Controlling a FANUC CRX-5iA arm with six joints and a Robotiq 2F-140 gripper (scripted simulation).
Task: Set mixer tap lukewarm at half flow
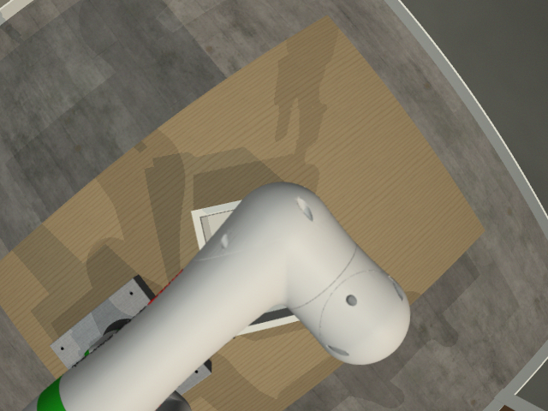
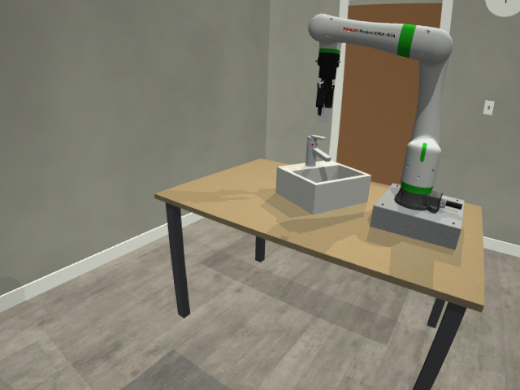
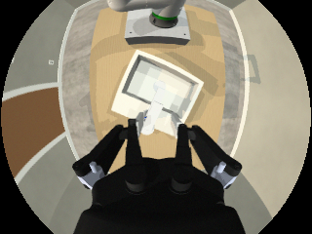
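step: approach | gripper (image 3: 158,132) part spread, holding nothing, high above lever (image 2: 315,138) | tap (image 3: 151,119) between fingertips toward 12 o'clock | advice: descend straight, straddle lever, then pinch

arm (image 1: 247,282) hides the tap and most of the sink (image 1: 207,221).

- The tabletop (image 2: 235,197) is light wood on dark legs (image 2: 178,260), standing on a grey floor (image 2: 126,335).
- A white square sink (image 2: 323,191) sits directly on it, near the middle toward the far edge.
- My grey base block (image 2: 415,222) rests on it too, just beside the sink at the right end.
- Soft shadows of my arm lie across the wood in front of the sink.
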